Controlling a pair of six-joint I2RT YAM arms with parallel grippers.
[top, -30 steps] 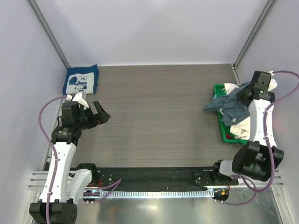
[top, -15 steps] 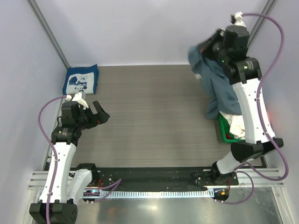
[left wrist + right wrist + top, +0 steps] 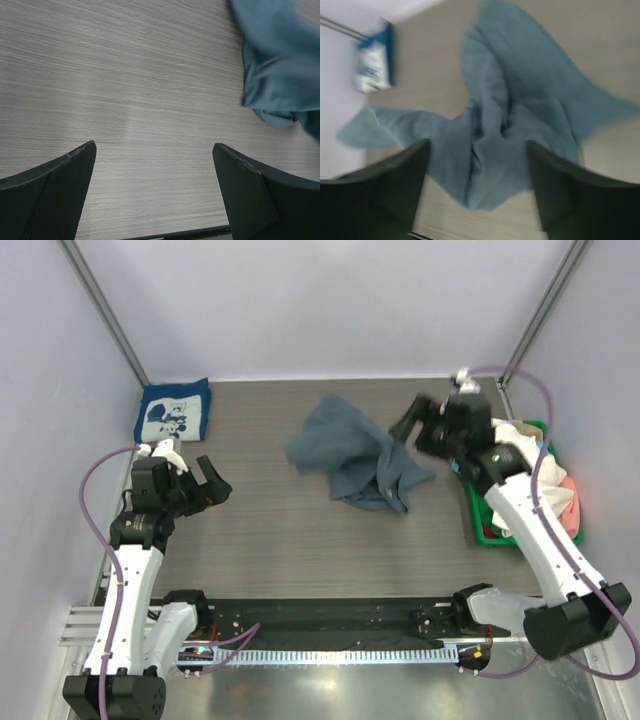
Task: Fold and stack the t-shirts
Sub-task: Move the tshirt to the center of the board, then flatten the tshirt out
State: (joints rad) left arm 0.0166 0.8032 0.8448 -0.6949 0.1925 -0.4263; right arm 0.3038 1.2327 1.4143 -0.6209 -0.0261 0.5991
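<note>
**Mia:** Where was the slate-blue t-shirt [image 3: 355, 460]?

**Ben:** It lay in a crumpled heap on the table [image 3: 300, 530], a little to the left of the green basket [image 3: 478, 525]. It was near the basket but not touching it.

**Mia:** And the grippers?

**Ben:** The right gripper [image 3: 410, 425] hung by the side of the heap nearest the basket. Its jaws were spread apart and pinched nothing. The left gripper [image 3: 215, 478] was far to the left of the basket, over bare table, with its jaws wide apart too.

**Mia:** What did the job need?

**Ben:** I think the shirt had to be laid flat first. Each gripper should take a shoulder or a corner, not a bunch from the middle, and pull gently apart. Then the folds could come out neat, like the navy t-shirt [image 3: 173, 412] far left of the basket.
</note>
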